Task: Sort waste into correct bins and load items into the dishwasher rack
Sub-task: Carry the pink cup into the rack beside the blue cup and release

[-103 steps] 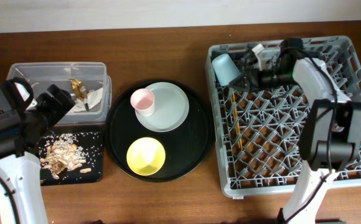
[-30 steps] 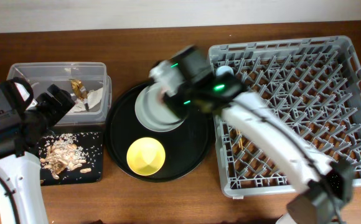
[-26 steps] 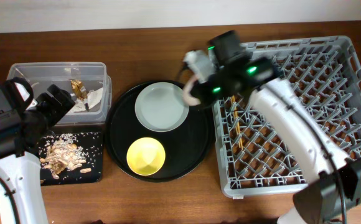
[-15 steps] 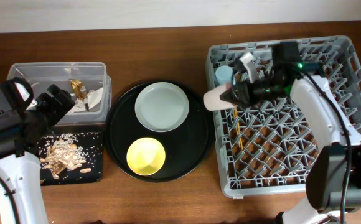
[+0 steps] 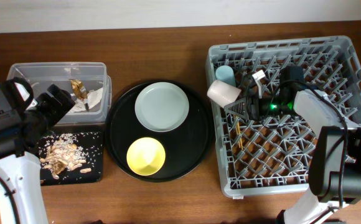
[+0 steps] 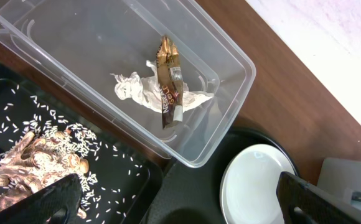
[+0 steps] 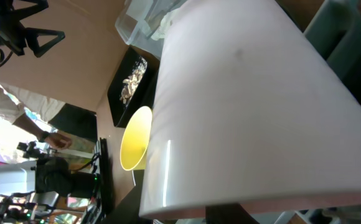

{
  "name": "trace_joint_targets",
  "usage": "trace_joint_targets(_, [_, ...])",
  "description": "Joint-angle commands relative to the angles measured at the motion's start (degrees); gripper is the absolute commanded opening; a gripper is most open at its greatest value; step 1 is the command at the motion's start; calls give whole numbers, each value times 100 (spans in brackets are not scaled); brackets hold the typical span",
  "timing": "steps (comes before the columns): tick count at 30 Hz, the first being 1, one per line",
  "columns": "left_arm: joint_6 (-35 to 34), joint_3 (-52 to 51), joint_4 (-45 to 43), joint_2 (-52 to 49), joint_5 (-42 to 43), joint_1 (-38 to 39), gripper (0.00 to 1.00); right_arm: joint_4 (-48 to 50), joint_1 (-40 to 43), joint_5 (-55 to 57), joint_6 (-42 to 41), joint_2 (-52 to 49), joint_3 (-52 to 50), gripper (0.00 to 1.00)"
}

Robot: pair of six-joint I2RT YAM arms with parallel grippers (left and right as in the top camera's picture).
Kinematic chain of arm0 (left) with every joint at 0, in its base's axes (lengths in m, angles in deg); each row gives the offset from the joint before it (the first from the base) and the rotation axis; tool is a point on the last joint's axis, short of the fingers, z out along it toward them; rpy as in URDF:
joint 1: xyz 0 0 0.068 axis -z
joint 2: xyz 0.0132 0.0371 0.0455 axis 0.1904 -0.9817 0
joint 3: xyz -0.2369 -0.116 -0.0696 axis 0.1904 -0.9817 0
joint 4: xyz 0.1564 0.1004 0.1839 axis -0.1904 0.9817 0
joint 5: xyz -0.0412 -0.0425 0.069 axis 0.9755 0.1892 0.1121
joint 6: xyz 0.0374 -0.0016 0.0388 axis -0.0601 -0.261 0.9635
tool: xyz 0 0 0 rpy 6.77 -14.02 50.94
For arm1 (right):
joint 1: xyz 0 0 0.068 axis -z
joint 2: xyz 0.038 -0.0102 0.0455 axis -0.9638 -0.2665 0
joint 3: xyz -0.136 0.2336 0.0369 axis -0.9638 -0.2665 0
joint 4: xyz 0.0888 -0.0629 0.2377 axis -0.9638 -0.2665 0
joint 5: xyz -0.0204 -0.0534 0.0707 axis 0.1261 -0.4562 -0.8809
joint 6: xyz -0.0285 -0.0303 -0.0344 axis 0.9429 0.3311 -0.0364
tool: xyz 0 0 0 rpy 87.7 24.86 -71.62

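Note:
My right gripper is shut on the small pink cup, holding it tilted over the left side of the grey dishwasher rack, just below the blue cup. The pink cup fills the right wrist view. The chopsticks lie in the rack. The grey-green plate and yellow bowl sit on the round black tray. My left gripper is open over the tray edges. The tissue and gold wrapper lie in the clear box. Food scraps lie on the flat black tray.
The round black tray lies between the bins and the rack. The clear box is at the back left, with the flat black tray in front of it. Bare wooden table runs along the back.
My right arm lifted the pink cup off the plate and carried it right to the rack's left side, beside the blue cup. The left arm has not moved.

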Motion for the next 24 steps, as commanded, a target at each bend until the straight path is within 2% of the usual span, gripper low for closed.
trace_joint_targets(1, [-31, 46, -9, 17, 59, -42, 99, 55, 26, 37, 92, -20, -20, 27])
trace_joint_targets(6, [-31, 46, -9, 17, 59, -42, 99, -131, 26, 632, 92, -20, -22, 28])
trace_joint_targets(12, [-31, 46, -9, 17, 59, -42, 99, 68, 26, 271, 170, -20, -20, 31])
trace_joint_targets(17, [-31, 46, -9, 17, 59, -42, 99, -251, 92, 328, 173, -20, -20, 38])
trace_joint_targets(24, [-31, 46, -9, 17, 59, -42, 99, -1106, 640, 328, 195, 26, -17, 43])
